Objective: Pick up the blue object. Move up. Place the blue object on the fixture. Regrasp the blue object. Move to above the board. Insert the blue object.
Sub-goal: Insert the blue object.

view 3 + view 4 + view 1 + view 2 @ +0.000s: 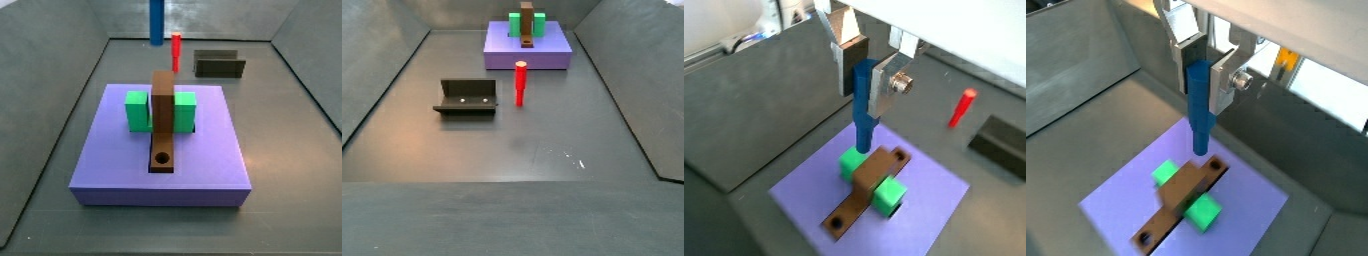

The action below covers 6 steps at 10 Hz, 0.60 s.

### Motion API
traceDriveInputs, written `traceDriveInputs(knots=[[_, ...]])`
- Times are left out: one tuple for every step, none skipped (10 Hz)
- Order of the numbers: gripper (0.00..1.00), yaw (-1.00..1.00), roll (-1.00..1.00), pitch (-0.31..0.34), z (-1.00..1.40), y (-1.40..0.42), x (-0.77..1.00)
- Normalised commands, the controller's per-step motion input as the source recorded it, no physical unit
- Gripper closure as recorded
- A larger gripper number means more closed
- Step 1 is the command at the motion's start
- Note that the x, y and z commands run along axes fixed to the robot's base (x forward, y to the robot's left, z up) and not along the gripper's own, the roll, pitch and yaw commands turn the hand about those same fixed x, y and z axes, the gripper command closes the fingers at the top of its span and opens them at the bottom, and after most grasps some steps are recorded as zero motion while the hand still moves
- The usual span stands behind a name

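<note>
My gripper (867, 85) is shut on the upper end of the blue object (863, 115), which hangs upright from it. It also shows in a wrist view (1201, 88), holding the blue object (1200, 110) above the board (1126, 205). The peg's lower tip hovers over the brown strip (1177, 203), well above it, not touching. In a side view the blue object (156, 14) hangs at the top edge, above the far end of the board (201, 150); the gripper itself is out of that frame. The fixture (465, 97) stands empty on the floor.
Two green blocks (136, 110) (186, 108) flank the brown strip (163, 110), which has a hole (163, 158) at its near end. A red peg (520, 83) stands upright on the floor beside the fixture. Sloping grey walls enclose the floor.
</note>
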Motion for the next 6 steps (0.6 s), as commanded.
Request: traceDriveInputs(knots=[[1.0, 0.25, -0.12, -0.177, -0.62, -0.52, -0.03], [1.0, 0.21, -0.04, -0.19, -0.77, -0.23, 0.0], [1.0, 0.4, 0.05, -0.159, -0.62, -0.37, 0.12], [1.0, 0.4, 0.26, -0.179, -0.59, -0.36, 0.06], [1.0, 0.31, 0.33, -0.067, -0.46, -0.42, 0.17], [1.0, 0.29, 0.39, 0.0, -0.43, -0.36, 0.28]])
